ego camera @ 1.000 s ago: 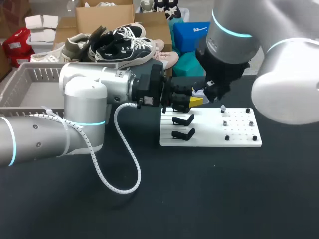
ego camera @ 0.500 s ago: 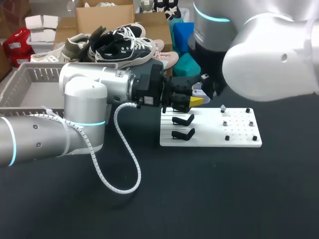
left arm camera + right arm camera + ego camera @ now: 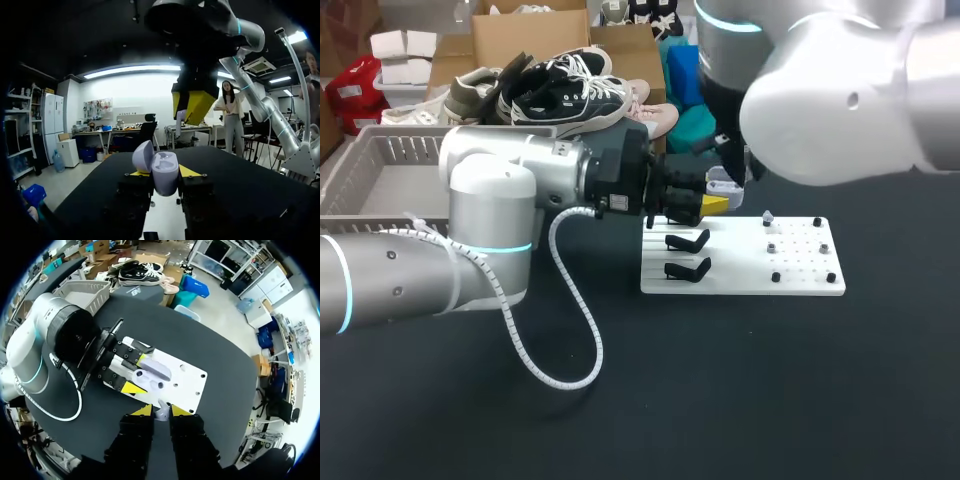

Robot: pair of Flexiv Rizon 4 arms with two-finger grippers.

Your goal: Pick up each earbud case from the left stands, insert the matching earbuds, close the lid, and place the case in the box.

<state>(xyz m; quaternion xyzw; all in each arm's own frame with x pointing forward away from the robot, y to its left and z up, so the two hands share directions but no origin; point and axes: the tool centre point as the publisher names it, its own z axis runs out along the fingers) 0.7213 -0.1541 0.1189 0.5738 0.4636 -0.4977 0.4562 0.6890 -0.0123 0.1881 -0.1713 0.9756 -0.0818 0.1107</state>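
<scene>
You're looking at a black tabletop (image 3: 770, 400), matte and dark, and it stretches flat and wide across your head view.

We record one earbud case (image 3: 165, 174), pale lilac, lid swung open, upright in the left gripper (image 3: 163, 172); one white earbud (image 3: 162, 414), pinched in the right gripper (image 3: 161, 411).

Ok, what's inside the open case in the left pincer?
The case, lid tipped back, shows pale hollows in its top; no earbud clearly sits there. Deeper in is hidden by its wall. The right pincer holds an earbud nearby.
</scene>
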